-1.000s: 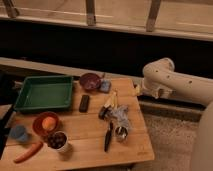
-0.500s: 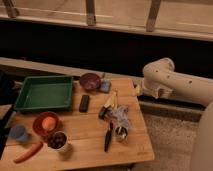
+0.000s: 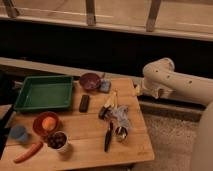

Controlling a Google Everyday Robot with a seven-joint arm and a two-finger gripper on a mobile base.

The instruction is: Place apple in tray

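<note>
The apple (image 3: 48, 122), small and orange-yellow, lies inside a round reddish-orange bowl (image 3: 36, 126) near the front left of the wooden table. The green tray (image 3: 44, 93) stands at the back left, behind the bowl, with nothing in it. My white arm (image 3: 167, 80) reaches in from the right. The gripper (image 3: 136, 90) is at the table's right edge, far from the apple and the tray. It holds nothing that I can see.
A dark purple bowl (image 3: 90, 81) and a blue object (image 3: 105, 86) stand right of the tray. A black remote (image 3: 84, 103), a yellow-handled tool (image 3: 111, 100), a crumpled cloth (image 3: 120, 116), a metal cup (image 3: 120, 132) and a black utensil (image 3: 108, 136) lie mid-table. A carrot (image 3: 29, 151), a cup of dark fruit (image 3: 58, 141) and a blue cup (image 3: 19, 133) stand front left.
</note>
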